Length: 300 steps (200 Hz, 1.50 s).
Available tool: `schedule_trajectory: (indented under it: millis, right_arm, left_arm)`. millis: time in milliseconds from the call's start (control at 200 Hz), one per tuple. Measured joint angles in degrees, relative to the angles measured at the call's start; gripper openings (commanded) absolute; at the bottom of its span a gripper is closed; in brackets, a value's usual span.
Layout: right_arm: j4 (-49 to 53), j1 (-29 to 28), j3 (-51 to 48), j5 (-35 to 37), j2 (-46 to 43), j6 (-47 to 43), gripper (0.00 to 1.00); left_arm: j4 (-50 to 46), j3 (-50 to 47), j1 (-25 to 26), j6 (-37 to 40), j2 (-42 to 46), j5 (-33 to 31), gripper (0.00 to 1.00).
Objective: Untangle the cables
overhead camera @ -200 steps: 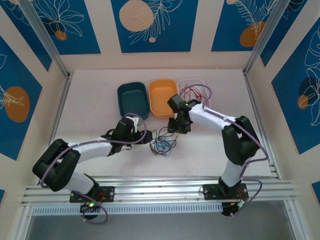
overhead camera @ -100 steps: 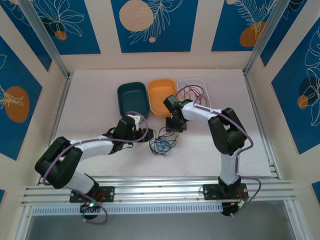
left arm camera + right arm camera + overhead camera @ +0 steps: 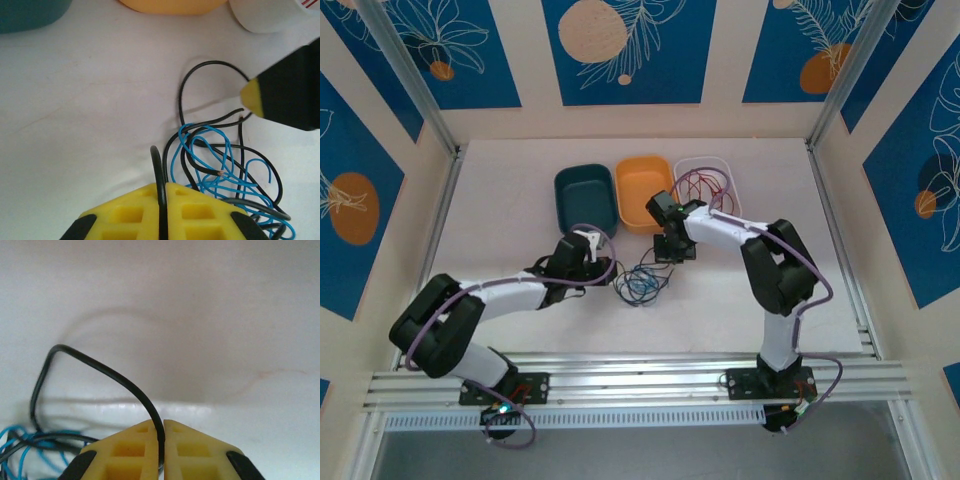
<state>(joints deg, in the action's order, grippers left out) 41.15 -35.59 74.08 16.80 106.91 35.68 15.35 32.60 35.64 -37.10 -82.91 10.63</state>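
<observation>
Within the last second both tools have gone from parted jaws to a pinch. The left gripper (image 3: pixel 161 189) is now closed on a strand of black cable (image 3: pixel 210 64) at the left side of the heap. The right gripper (image 3: pixel 161 426) is clamped on a black loop at the heap's far side, and its arm has folded in closer. The cables (image 3: pixel 642 283) lie as a knot of black and blue cable (image 3: pixel 216 167) in the middle of the table (image 3: pixel 520 190), between the row of bins and the near edge, just in front of the orange bin (image 3: pixel 642 178). Red cables (image 3: pixel 705 183) sit in the white bin (image 3: pixel 724 163) at the far right of that row. We cannot tell whether the two grips share one strand. We judge that the black one is now ready to be drawn clear of the blue.
</observation>
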Motion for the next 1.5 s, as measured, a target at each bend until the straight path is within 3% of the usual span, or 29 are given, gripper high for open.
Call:
schedule_trajectory:
  millis: [215,400,750,995,1116,1196,1226,1501]
  right_arm:
    - [3.0,-2.4,0.0,6.5,-10.1,0.0,0.03]
    - [6.4,-3.9,0.2,11.3,-17.2,-0.3,0.04]
    - [6.4,-7.5,4.7,12.7,-33.0,-5.7,0.04]
    - [5.9,-9.6,8.9,14.8,-38.5,-10.6,0.04]
    - [5.5,-10.7,9.4,14.9,-40.3,-12.4,0.04]
    - [5.3,-11.1,10.0,14.9,-41.0,-13.7,0.04]
    - [5.3,-11.2,10.4,14.9,-41.1,-14.2,0.04]
    - [5.2,-11.8,12.2,14.9,-38.7,-15.3,0.04]
  left_arm:
    - [-3.7,-1.0,0.0,0.7,5.3,-4.9,0.00]
    - [-6.9,-2.9,0.0,1.0,7.1,-8.7,0.00]
    - [-8.3,-5.6,0.0,1.0,8.4,-11.0,0.00]
    - [-8.2,-5.6,0.0,1.0,8.4,-10.9,0.00]
    - [-7.0,-5.6,0.0,1.0,8.4,-10.5,0.18]
    - [-6.3,-5.9,0.0,1.7,9.0,-9.8,0.44]
    - [-6.0,-6.0,0.0,1.9,9.6,-9.6,0.50]
    - [-2.3,-7.7,-0.1,5.4,21.0,-7.4,0.60]
